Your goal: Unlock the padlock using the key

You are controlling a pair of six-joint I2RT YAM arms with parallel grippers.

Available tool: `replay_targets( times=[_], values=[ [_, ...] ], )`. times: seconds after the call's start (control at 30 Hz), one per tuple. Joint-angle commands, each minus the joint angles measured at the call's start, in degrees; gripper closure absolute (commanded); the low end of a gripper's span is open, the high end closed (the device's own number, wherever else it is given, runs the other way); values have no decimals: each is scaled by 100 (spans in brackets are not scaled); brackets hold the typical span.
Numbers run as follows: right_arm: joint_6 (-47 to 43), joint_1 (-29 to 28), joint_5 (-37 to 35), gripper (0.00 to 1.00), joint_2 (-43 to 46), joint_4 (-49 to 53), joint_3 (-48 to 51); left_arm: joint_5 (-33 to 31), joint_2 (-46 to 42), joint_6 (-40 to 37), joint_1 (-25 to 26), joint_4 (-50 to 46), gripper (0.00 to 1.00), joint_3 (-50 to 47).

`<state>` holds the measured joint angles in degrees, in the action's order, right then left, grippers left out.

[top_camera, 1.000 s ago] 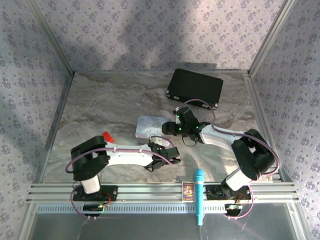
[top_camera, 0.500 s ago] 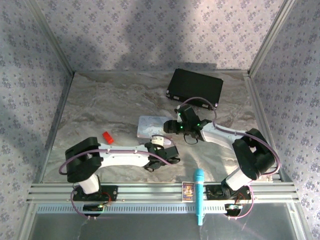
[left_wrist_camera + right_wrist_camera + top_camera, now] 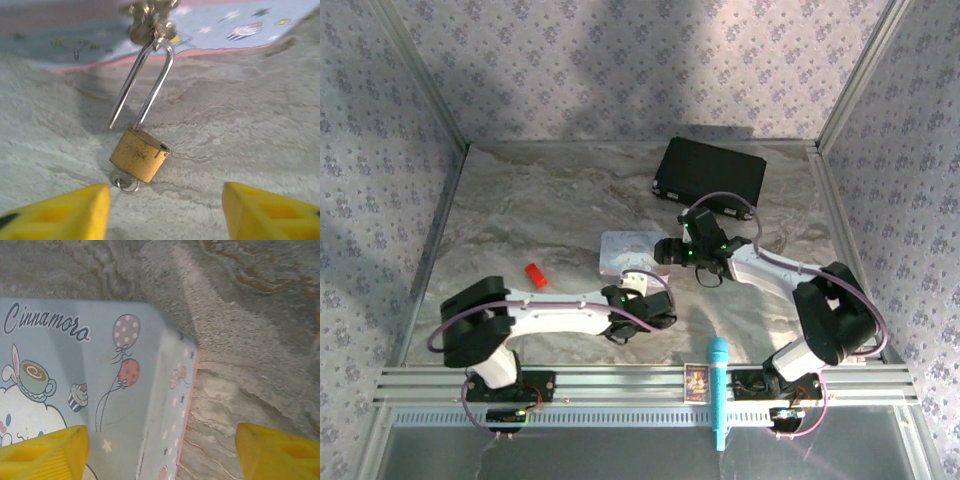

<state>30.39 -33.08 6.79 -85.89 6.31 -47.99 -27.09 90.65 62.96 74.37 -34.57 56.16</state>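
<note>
As the padlock (image 3: 140,156) shows one shackle leg free, unlocking appears complete; key (image 3: 125,182) sits at its seven o'clock; left gripper (image 3: 165,202) and right gripper (image 3: 160,446) spread, empty.

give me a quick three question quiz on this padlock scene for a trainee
1. True or false: one leg of the shackle of the padlock stands free of the brass body.
2. Which thing lies below the right wrist camera? A. the pale blue tin B. a red block C. a microphone
3. Fill in: the left jaws stand ___, one on either side of the padlock, not touching it.
Key: 1 true; 2 A; 3 open
</note>
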Motion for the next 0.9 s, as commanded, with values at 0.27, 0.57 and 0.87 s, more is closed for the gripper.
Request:
replay_targets(
  times=[0.27,0.57,0.87],
  values=[
    [-488,136,-135,1,1972,1005,149,-153,-3158,-155,-400,413,0,-1236],
    [374,-1519,-373,14,1889,677,769,1015,-5082,67,-1601,832,0,-2681],
    [971,-2646,-1121,28,92,-550,463,1257,-5129,139,-1659,1090,0,-2974]
  ],
)
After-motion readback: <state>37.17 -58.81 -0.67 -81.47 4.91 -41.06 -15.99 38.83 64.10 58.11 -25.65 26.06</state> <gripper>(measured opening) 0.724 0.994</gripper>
